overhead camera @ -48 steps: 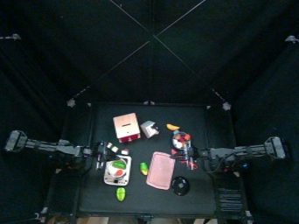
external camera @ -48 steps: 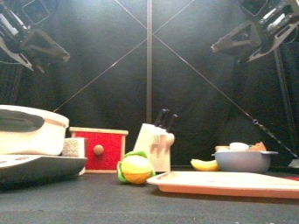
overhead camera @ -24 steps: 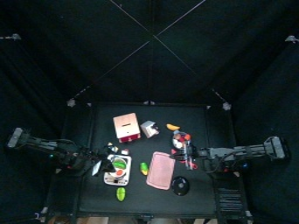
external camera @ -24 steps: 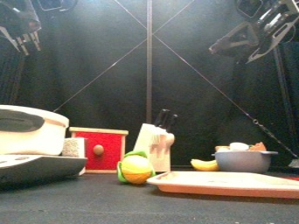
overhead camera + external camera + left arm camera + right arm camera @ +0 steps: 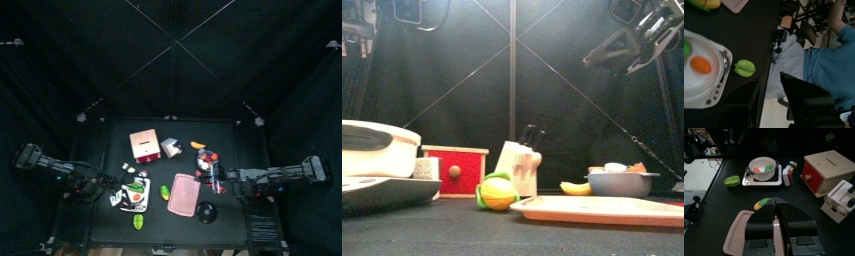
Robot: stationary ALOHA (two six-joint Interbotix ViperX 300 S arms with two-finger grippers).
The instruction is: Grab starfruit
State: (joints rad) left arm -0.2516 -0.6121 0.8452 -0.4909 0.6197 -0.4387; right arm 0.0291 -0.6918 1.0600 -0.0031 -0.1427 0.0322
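Spread wide and empty at the left gripper (image 5: 774, 107), likely to straddle the yellow-green oval starfruit (image 5: 139, 220), lying free low in the top view near the black counter's (image 5: 107, 150) bottom edge. Pinched shut, holding nothing, at the right gripper (image 5: 777, 210), idle at right.

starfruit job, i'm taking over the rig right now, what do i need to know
Left tool: open, empty, in the air near the starfruit.
Right tool: shut, empty, over the pink tray.
Starfruit: lying on the table beside the toy stove, untouched.
Done: nothing grabbed yet.
Left: probably lower the left tool onto the starfruit, close, lift.
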